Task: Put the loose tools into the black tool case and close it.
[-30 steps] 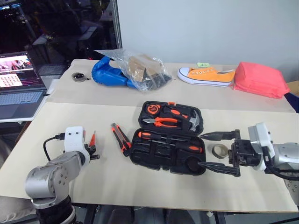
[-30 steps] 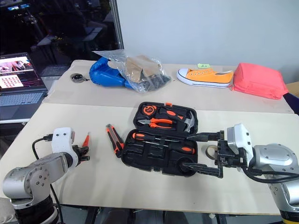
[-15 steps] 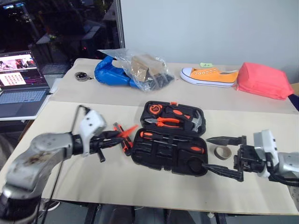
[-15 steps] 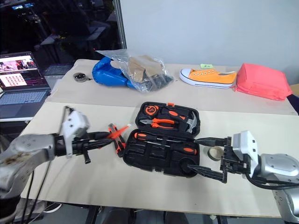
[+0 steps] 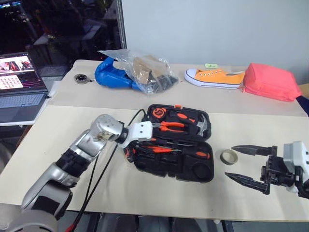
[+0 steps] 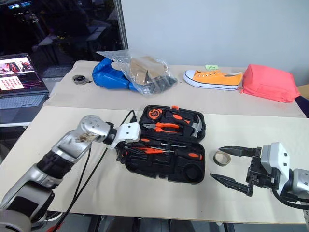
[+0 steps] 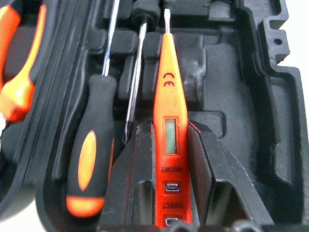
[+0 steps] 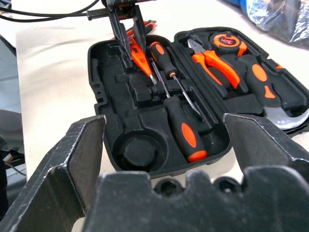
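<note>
The black tool case lies open in the middle of the table. My left gripper is shut on the small slim orange screwdriver and holds it low over the front half, tip along the moulded recesses. Two long black-and-orange screwdrivers lie in that half. The utility knife sits at the case's left edge, mostly hidden under my left wrist. The tape roll lies on the table right of the case. My right gripper stands open and empty just right of the roll.
Orange-handled pliers, a hammer and a tape measure fill the case's far half. A blue boxing glove partly under clear plastic, an orange shoe and a red pouch sit at the back. A laptop is at far left.
My left arm has swung right from the table's left side to over the case, carrying the slim orange screwdriver. My right gripper has drawn back to the right, away from the case.
</note>
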You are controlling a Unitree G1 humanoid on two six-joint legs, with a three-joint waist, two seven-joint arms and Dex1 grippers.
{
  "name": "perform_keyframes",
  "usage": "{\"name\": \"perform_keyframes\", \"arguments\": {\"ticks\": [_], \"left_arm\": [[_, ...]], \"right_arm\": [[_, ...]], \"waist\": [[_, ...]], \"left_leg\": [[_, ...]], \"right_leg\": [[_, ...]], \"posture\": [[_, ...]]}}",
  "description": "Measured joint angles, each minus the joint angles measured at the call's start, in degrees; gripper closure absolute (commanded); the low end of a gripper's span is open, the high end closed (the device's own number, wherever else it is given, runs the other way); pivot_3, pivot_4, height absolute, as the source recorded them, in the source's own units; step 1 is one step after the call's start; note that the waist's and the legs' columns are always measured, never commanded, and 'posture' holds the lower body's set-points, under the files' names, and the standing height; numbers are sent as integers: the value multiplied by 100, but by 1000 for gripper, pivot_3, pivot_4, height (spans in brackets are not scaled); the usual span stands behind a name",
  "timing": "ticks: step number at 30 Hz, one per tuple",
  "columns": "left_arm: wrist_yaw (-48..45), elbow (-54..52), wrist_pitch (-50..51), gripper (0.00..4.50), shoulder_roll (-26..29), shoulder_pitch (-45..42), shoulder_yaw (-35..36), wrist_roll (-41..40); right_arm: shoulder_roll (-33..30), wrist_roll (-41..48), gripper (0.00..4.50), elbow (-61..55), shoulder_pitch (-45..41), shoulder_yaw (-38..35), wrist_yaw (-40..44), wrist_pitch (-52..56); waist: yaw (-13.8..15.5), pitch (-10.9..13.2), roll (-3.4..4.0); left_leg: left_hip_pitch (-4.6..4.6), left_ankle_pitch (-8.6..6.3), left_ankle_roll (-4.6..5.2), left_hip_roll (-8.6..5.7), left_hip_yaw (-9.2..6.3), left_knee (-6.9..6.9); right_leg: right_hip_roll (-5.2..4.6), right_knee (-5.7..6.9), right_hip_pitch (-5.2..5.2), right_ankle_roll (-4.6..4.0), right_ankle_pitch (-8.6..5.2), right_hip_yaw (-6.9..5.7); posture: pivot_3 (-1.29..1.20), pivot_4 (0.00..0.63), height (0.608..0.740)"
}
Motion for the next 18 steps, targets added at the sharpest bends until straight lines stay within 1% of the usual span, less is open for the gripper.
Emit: {"name": "perform_keyframes", "arguments": {"ticks": [4,11,18], "left_arm": [[-106,103,7,3708,-115,-55,-27,126],[-243,195,-148,3708,-136,-72,-67,357],[-310,324,-117,3708,-355,-206,-119,554]], "right_arm": [[0,0,0,-69,36,-2,-78,1],[0,3,0,-149,92,-2,-121,5],[-1,3,0,-150,82,-2,-146,9]], "waist": [[-9,-1,2],[-1,-2,4],[2,-4,8]], "left_leg": [[1,0,0,0,-2,3],[1,0,0,-1,-4,5],[0,0,0,-1,-5,8]], "right_leg": [[0,4,1,1,-1,0],[0,5,2,-1,1,0],[0,6,3,-1,0,-1]], "posture": [[0,150,740],[0,150,740],[0,150,740]]}}
